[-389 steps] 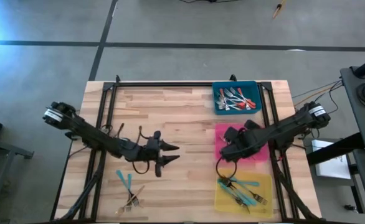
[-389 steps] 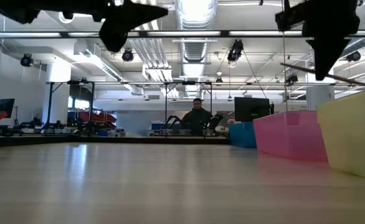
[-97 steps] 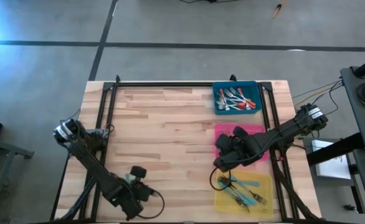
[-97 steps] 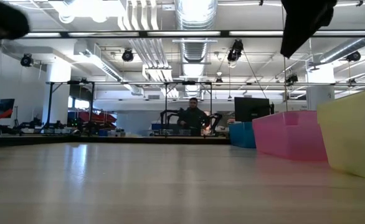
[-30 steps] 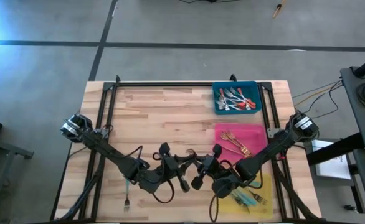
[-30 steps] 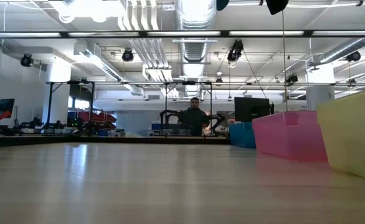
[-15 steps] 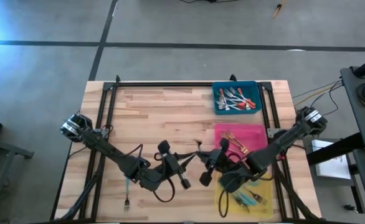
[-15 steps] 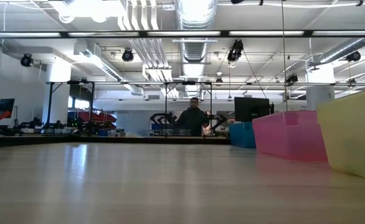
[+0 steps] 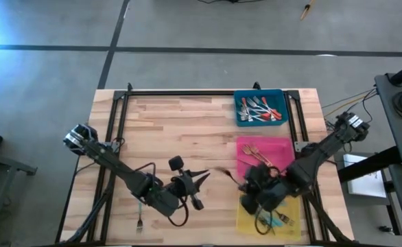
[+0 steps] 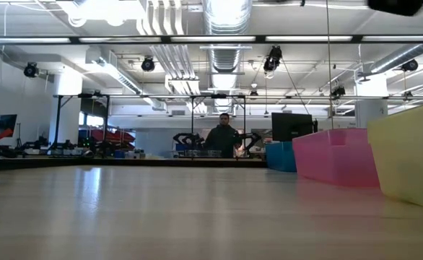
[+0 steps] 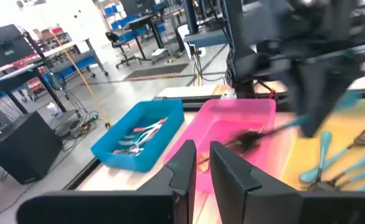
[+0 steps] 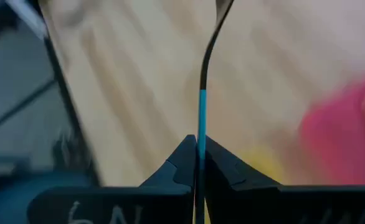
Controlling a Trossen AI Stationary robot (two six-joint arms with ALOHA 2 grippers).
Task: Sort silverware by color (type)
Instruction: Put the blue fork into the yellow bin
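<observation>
The teal-handled fork [image 12: 201, 118] had passed from the left gripper [image 9: 199, 180] to the right gripper [image 9: 244, 184], whose fingers were pinched on its handle. A second before, both grippers met at mid-table; now the right one had swung toward the yellow tray [image 9: 245, 218], carrying the fork above the table [image 9: 180, 130] beside the pink tray [image 9: 281, 142]. The left gripper, slightly parted and empty, had drawn back. Dropping the fork among the teal ones seemed next.
</observation>
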